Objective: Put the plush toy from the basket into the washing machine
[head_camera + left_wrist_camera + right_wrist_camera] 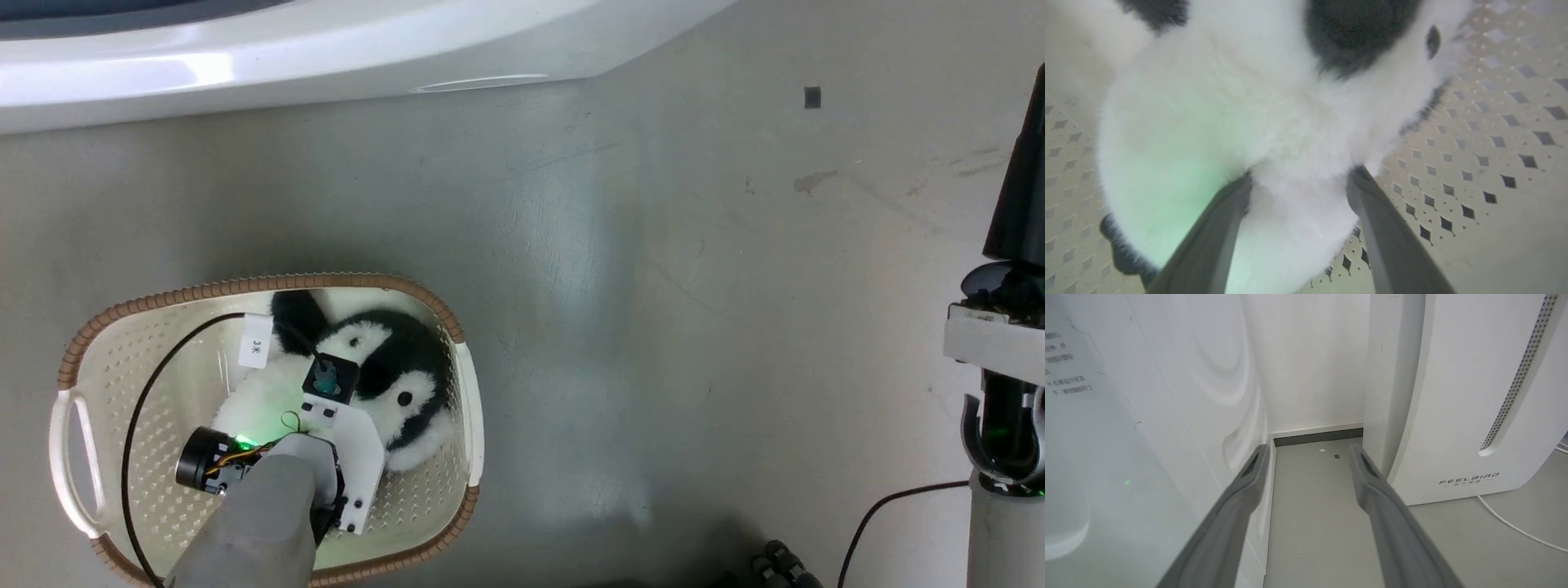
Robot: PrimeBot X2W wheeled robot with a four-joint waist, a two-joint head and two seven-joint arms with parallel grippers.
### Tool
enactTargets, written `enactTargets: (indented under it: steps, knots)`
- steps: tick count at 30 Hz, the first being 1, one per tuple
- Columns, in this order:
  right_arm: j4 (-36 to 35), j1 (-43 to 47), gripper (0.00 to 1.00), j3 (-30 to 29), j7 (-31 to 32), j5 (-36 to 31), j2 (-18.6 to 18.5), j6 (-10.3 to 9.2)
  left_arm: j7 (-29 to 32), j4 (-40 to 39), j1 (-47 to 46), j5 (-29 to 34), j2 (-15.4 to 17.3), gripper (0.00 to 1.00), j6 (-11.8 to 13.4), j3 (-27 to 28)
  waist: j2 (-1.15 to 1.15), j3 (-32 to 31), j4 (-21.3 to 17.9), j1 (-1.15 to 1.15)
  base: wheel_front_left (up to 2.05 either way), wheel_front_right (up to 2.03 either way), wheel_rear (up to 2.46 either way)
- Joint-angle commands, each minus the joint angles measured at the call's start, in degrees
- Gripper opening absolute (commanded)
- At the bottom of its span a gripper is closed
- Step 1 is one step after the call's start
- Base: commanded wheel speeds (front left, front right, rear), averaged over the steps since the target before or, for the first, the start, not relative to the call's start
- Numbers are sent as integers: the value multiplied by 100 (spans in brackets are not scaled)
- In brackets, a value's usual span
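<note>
Head cam, lower left: the basket [204, 290] sits on the floor, and the plush toy [384, 359] lies in its right part, with the left arm [245, 523] and its wrist hardware right over it. The left wrist cam adds the close-up. The left jaws are spread: two dark fingers [1208, 241], one on each side of a wad of the toy's white fur, tips sunk into the fluff. The perforated basket bottom shows all around. Can't tell how hard they're pressing.

Across the top of the head cam runs the glossy white edge of the washing machine [245, 73], well apart from the basket. At the far right edge is the right arm [1000, 523], reaching forward. Its wrist cam adds the room. The right jaws are spread wide over bare floor, pointing down a gap between a big white panel on the left and a slanted white FEELBIRD appliance [1453, 416] on the right. There's a white wall [1310, 355] at the back.

The floor [653, 327] is plain grey and smooth, with a few scuffs and one small dark square mark [811, 97].

Count:
- one basket with two handles
- one toy
- one paper label [255, 341] in the basket
- two white appliances
- one black cable [126, 445] arcing over the basket, and another by the right arm
- one white cable [1515, 526] beside the FEELBIRD
</note>
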Motion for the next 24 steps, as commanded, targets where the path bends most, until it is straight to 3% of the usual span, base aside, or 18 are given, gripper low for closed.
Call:
enactTargets:
  steps: [1, 4, 7, 17, 24]
  knots:
    - [-49, -117, 100, -10, -30, 11, -3, -4, -71, 97, -2, -2, 53, 100, 58, -42, 0, -28, 2, -1, 0, 0, 0]
    - [-44, -102, 100, -3, -30, 3, -3, -4, -140, 97, 18, 5, 51, 100, 72, -89, 0, -80, 2, -1, 0, 0, 0]
    - [-41, -82, 100, 0, -30, 2, -3, -4, -148, 97, 41, -19, 48, 0, 42, -114, 0, -128, 3, -1, 0, 0, 0]
    - [6, -10, 100, -26, -30, -18, -3, -4, -182, 97, 121, -102, 30, 0, -35, -175, 0, -363, 27, -1, 0, 0, 0]
    - [81, 130, 100, -25, -30, -45, -3, -4, -538, 97, 205, -149, -93, 0, -144, -260, 0, -795, 119, -1, 0, 0, 0]
